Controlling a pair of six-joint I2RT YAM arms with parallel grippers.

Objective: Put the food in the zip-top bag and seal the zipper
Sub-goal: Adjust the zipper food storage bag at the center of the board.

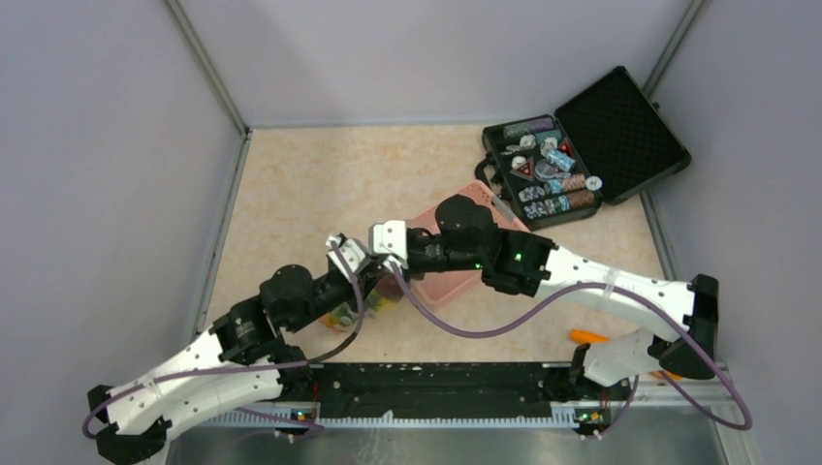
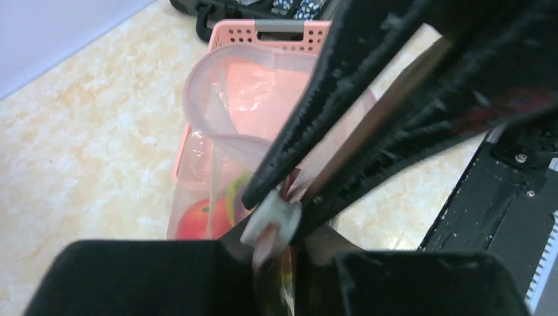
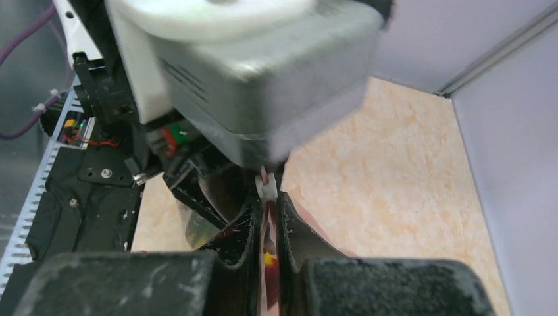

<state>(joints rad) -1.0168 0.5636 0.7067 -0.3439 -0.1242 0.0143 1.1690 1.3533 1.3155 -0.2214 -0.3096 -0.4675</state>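
The clear zip-top bag (image 2: 243, 99) hangs from my grippers at the near end of the pink basket, and also shows in the top view (image 1: 373, 302). Its mouth gapes in a loop of pale-pink zipper (image 2: 197, 92). A red round fruit (image 2: 194, 220) and something yellow-green sit inside it; the other food is hidden. My right gripper (image 3: 266, 217) is shut on the zipper strip just behind the white slider (image 3: 265, 189). My left gripper (image 2: 296, 276) pinches the bag's strip end next to the slider (image 2: 271, 224). Both grippers meet over the bag, left (image 1: 361, 276) and right (image 1: 391, 266).
The pink basket (image 1: 456, 281) lies under the right arm. An open black case (image 1: 582, 145) of trinkets stands at the back right. An orange stick (image 1: 588, 337) lies near the right arm's base. The black rail (image 1: 436, 387) runs along the near edge.
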